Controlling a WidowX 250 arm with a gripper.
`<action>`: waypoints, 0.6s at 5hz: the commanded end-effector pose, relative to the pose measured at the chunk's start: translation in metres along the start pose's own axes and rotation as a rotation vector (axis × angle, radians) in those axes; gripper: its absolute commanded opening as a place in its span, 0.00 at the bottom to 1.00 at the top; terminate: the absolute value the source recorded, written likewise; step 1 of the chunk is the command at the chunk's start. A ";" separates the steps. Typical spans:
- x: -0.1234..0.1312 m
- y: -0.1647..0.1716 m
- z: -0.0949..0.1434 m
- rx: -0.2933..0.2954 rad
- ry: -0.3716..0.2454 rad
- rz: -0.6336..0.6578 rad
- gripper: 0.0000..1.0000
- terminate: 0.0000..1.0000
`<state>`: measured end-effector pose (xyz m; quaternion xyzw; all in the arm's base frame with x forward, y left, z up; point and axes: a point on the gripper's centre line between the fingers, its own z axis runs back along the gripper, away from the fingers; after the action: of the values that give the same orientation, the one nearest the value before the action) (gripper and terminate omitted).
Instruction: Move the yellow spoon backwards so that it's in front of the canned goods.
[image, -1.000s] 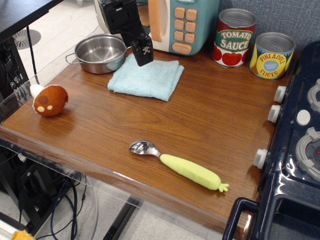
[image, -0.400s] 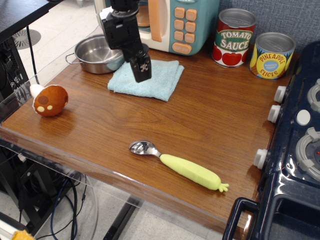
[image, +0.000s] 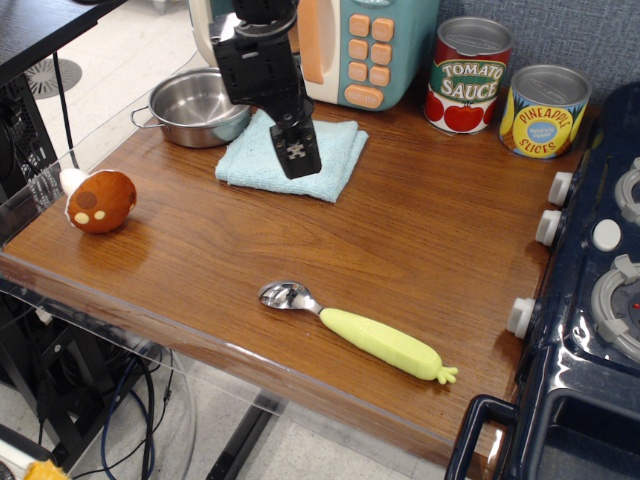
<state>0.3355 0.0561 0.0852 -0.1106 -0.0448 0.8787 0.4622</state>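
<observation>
Since the earlier frames the fingers (image: 297, 158) have come lower and further right, from the upper left toward the centre, and now hang over the light blue cloth (image: 332, 158); the yellow spoon (image: 360, 332) has not shifted, lying at lower centre on the bench (image: 430, 240) near its front edge, bowl to the left, handle to the right. The steel pot (image: 195, 105) at upper left looks empty; the tomato sauce can (image: 469, 75) and pineapple can (image: 542, 111) stand closed at upper right, well apart from the spoon. The black arm slants down from the top; its fingers appear pressed together and hold nothing.
</observation>
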 end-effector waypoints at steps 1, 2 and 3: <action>0.003 0.058 0.011 -0.006 -0.023 -0.324 1.00 0.00; 0.002 0.089 0.001 0.001 -0.020 -0.454 1.00 0.00; -0.003 0.109 -0.004 0.010 -0.022 -0.530 1.00 0.00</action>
<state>0.2479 -0.0185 0.0506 -0.0671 -0.0572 0.7287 0.6792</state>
